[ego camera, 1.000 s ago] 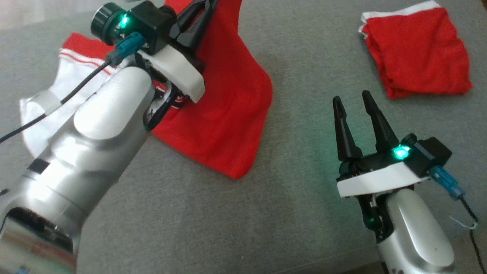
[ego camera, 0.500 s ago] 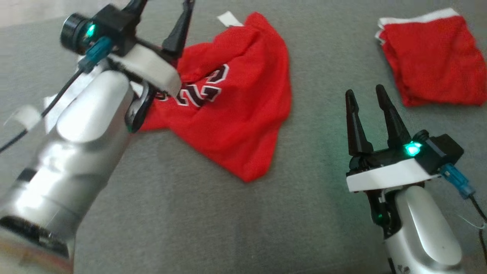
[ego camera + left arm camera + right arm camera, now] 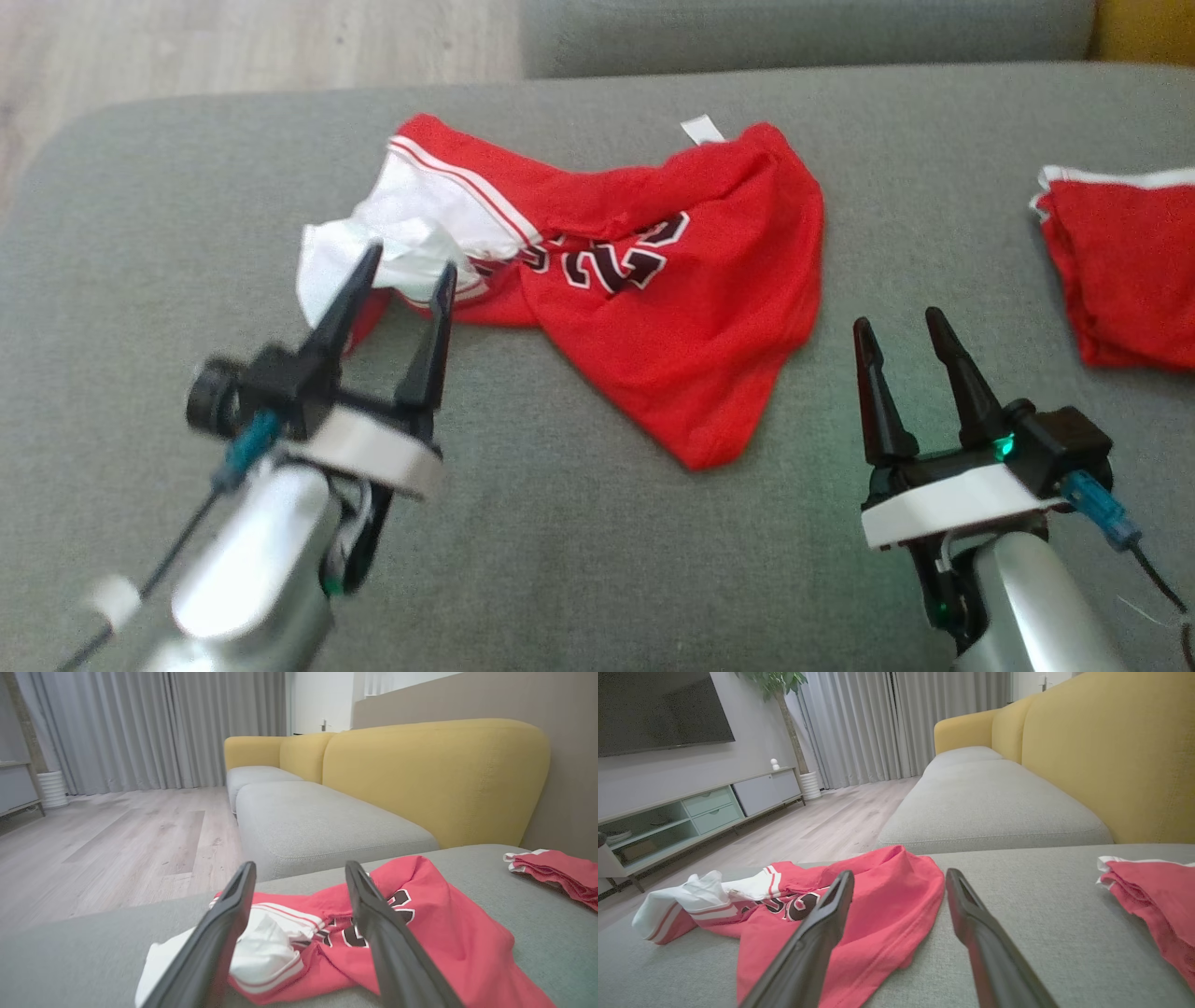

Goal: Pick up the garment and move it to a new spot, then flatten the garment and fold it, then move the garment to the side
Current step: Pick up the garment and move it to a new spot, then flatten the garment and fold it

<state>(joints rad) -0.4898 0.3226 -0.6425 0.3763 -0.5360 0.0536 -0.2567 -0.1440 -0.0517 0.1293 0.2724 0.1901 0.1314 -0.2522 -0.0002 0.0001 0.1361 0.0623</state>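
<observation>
A crumpled red garment (image 3: pixel 672 308) with white trim and a dark number lies loose on the grey sofa cushion (image 3: pixel 560 560), also seen as the garment (image 3: pixel 420 933) and the garment (image 3: pixel 868 914) in the wrist views. My left gripper (image 3: pixel 409 257) stands open, its tips over the garment's white end, with nothing between the fingers (image 3: pixel 224 933). To the right of the garment, my right gripper (image 3: pixel 894 322) is open and empty above bare cushion, fingers (image 3: pixel 971 924) pointing toward the cloth's right edge.
A second red cloth, folded (image 3: pixel 1130 271), lies at the cushion's right side. A yellow sofa back (image 3: pixel 434 774) rises behind, another grey seat (image 3: pixel 990 807) adjoins it, and wooden floor (image 3: pixel 117 844) lies beyond the cushion's far left edge.
My left gripper has opened and let go of the garment, which dropped onto the cushion in a heap. The left arm pulled back toward me. The head camera has shifted too.
</observation>
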